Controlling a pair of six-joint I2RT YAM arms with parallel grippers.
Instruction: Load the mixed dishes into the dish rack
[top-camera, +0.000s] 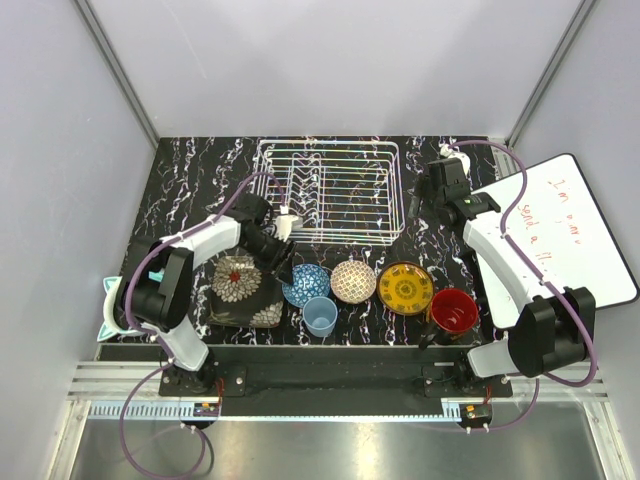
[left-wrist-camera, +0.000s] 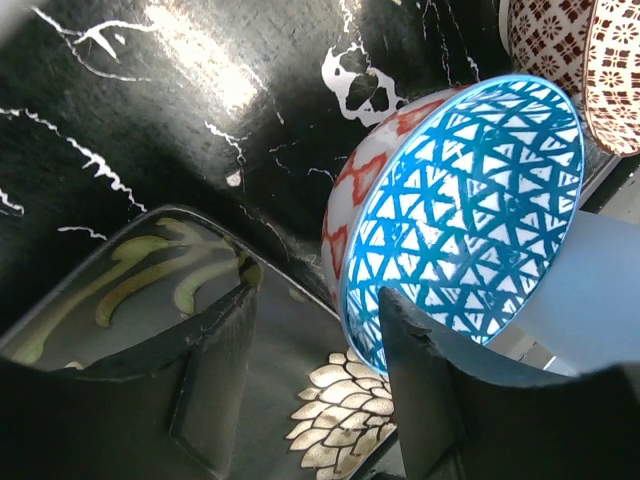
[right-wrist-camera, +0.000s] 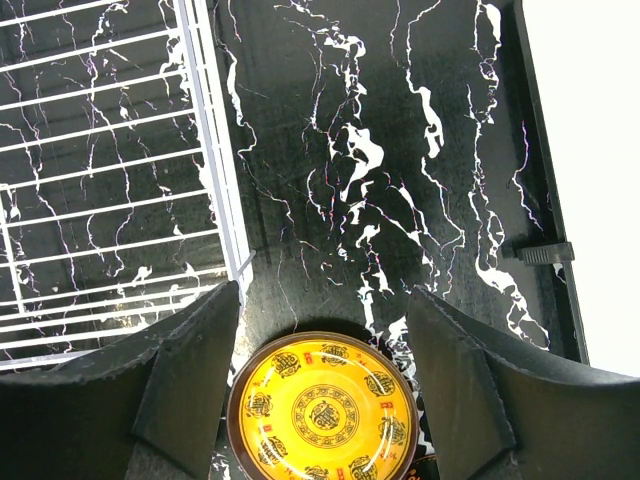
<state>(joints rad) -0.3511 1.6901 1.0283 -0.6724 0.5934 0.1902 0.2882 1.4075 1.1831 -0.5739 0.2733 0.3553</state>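
The blue patterned bowl (top-camera: 305, 284) (left-wrist-camera: 460, 210) sits on the table next to the black square floral plate (top-camera: 243, 291) (left-wrist-camera: 150, 290). My left gripper (top-camera: 283, 270) (left-wrist-camera: 315, 300) is open astride the bowl's left rim, one finger inside the bowl and the other over the plate. The beige patterned bowl (top-camera: 353, 281), yellow plate (top-camera: 405, 288) (right-wrist-camera: 322, 415), light-blue cup (top-camera: 320, 316) and red-inside mug (top-camera: 453, 310) stand in the front row. The white wire dish rack (top-camera: 330, 190) (right-wrist-camera: 100, 180) holds nothing. My right gripper (top-camera: 432, 200) (right-wrist-camera: 325, 290) hangs open and empty above the table, right of the rack.
A whiteboard (top-camera: 565, 235) (right-wrist-camera: 590, 150) with red writing lies at the right edge. A teal item (top-camera: 108, 305) sits off the mat at the left. The cup (left-wrist-camera: 590, 290) and beige bowl (left-wrist-camera: 580, 60) crowd the blue bowl's front and right side.
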